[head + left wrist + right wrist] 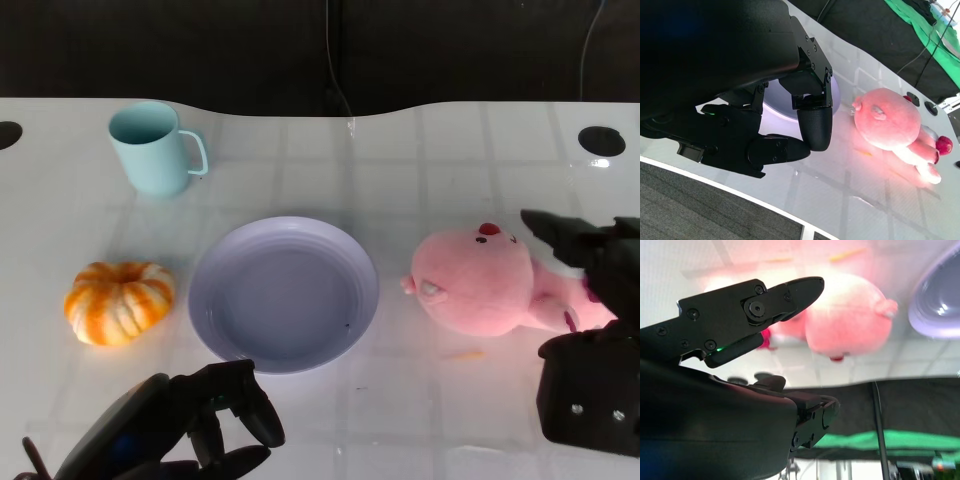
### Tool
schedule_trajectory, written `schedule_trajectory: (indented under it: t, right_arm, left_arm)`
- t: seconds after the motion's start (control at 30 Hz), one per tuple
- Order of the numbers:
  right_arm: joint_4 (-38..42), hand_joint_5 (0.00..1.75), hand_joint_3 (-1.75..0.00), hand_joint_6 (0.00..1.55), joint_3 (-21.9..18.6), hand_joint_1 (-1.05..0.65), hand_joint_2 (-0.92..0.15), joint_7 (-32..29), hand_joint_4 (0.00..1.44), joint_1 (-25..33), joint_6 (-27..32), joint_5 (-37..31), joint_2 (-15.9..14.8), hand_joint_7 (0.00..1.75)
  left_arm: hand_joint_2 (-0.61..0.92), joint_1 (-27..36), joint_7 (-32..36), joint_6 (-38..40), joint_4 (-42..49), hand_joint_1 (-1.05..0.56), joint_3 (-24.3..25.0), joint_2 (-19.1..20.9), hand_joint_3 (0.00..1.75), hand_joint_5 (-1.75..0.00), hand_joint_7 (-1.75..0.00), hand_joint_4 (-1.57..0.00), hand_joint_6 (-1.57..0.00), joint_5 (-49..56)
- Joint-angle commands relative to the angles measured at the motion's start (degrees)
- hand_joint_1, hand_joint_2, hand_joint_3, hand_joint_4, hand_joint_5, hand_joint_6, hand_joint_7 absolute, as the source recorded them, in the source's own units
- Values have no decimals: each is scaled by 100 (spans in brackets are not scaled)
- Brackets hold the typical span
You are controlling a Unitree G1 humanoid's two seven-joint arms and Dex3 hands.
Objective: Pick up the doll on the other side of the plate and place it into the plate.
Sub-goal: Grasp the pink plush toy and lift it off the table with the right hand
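A glossy white tabletop (420,400) runs back to a dark curtain. On it the doll (480,283) — pink, plush, rounded, with a red nose — lies on its side just right of the plate (210,330), apart from the rim. The right robot hand (590,270) hangs over the doll's body with fingers spread and nothing held, so this looks like the reach before the grasp; next it should close around the soft body, lift, and carry it left over the plate. The plate is shallow, smooth, lavender. The left robot hand (200,420) rests near the plate's front edge, fingers curled in on nothing. Beyond sit a ribbed orange pumpkin (118,302) and a pale-blue mug (150,148).
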Motion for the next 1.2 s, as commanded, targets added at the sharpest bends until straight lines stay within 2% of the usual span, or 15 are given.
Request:
schedule_trajectory:
  t: [0.03, 0.27, 0.67, 0.73, 0.8, 0.87, 0.9, 0.93, 1.0, 1.03, 1.13, 1.2]
  right_arm:
    - [414, 52, 0, 13, 134, -70, -84, -55, 0, -253, -7, -168, -117, 3]
    - [1352, 48, 0, 14, 457, -71, -85, -231, 0, -746, 81, -344, 29, 2]
    - [3666, 41, -1, 14, 1218, -72, -88, -735, 1, -1881, 43, -400, 385, 1]
    - [4267, 42, -1, 18, 1394, -72, -89, -895, 7, -2132, -67, -384, 507, 2]
    - [4743, 33, 0, 25, 1553, -72, -90, -1001, 23, -2344, -189, -376, 585, 2]
    - [5206, 23, -2, 33, 1703, -71, -92, -1113, 42, -2549, -321, -350, 678, 2]
    - [5486, 22, -2, 39, 1757, -67, -92, -1228, 57, -2655, -415, -314, 753, 3]
    - [5791, 23, -1, 43, 1812, -65, -92, -1365, 67, -2771, -504, -287, 844, 3]
    - [6357, 34, 0, 52, 1915, -54, -91, -1631, 94, -2993, -648, -270, 1004, 5]
    - [6618, 38, 0, 57, 1969, -51, -91, -1732, 98, -3103, -703, -277, 1074, 6]
    - [7252, 47, -3, 81, 2168, -39, -92, -1936, 94, -3386, -818, -341, 1200, 8]
    - [7565, 70, -8, 99, 2283, -33, -92, -2157, 87, -3500, -998, -359, 1214, 7]
  left_arm:
    - [92, 34, 21, 4, -85, -32, 4, 49, 42, -175, -135, -58, -57, 90]
    - [92, 62, 32, -31, -97, -32, -6, 38, 42, -175, -134, -58, -57, 145]
    - [92, 157, 36, 25, -231, -32, -3, 17, 41, -175, -134, -58, -57, 225]
    - [92, 170, 41, 8, -232, -32, -4, 15, 42, -175, -134, -58, -57, 232]
    - [92, 183, 48, -20, -233, -32, -6, 14, 42, -175, -134, -59, -58, 239]
    - [92, 196, 54, -32, -246, -32, -12, 13, 42, -175, -134, -61, -58, 261]
    - [92, 203, 52, -12, -269, -33, -16, 7, 42, -175, -134, -61, -58, 275]
    - [92, 210, 53, -5, -284, -34, -18, -3, 42, -175, -134, -61, -58, 278]
    - [92, 218, 54, 12, -307, -33, -24, -16, 41, -175, -133, -62, -58, 290]
    - [92, 220, 52, 19, -313, -34, -27, -20, 41, -175, -133, -62, -58, 296]
    - [92, 219, 52, 11, -323, -34, -41, -32, 41, -175, -133, -63, -59, 325]
    - [92, 220, 45, 29, -342, -34, -48, -46, 41, -175, -133, -62, -59, 341]
